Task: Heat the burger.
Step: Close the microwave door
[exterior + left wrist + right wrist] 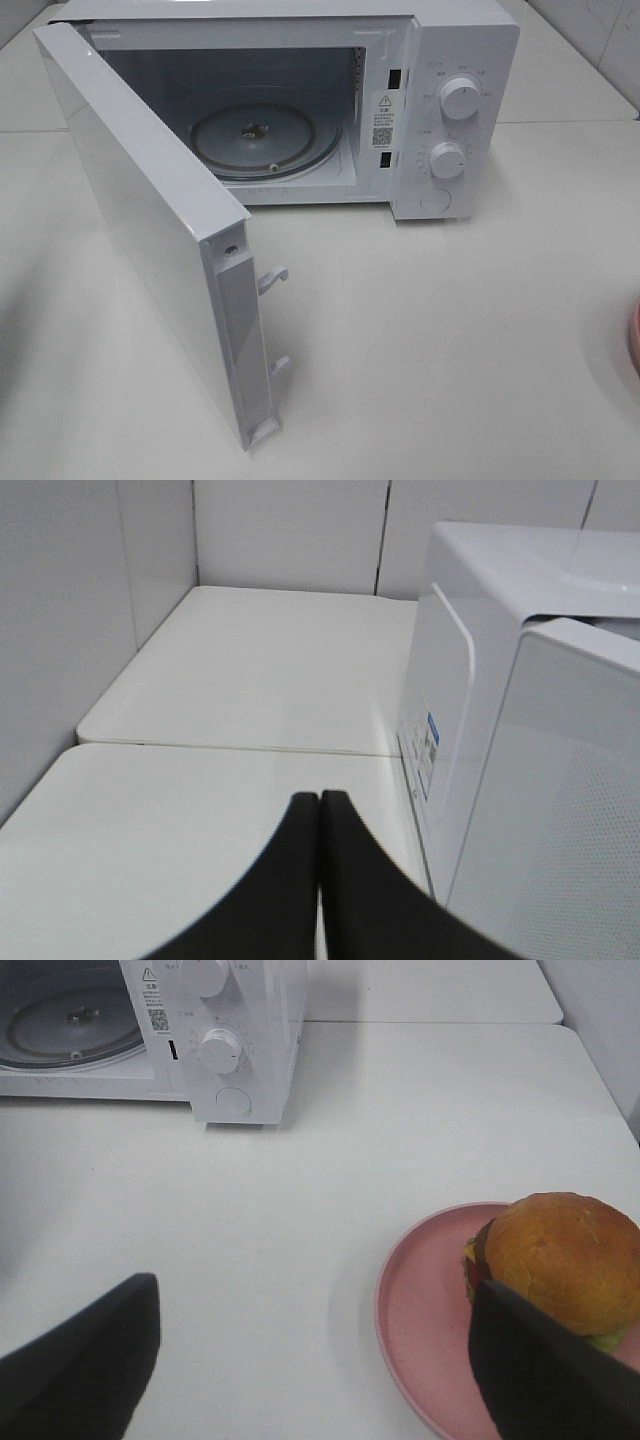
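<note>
White tabletop (450, 330), grey panelled walls (290, 530)

Left gripper (320, 810) closed, right gripper (315, 1345) apparently wide apart.

The microwave (440, 100) is white, with white knobs (460, 98) and a grey glass turntable (265, 140). The counter (450, 330) is off-white. The burger (560, 1260) has a golden-brown bun with red, yellow and green layers, on a pink plate (425, 1305). Both hands show black fingers (90, 1360).
</note>
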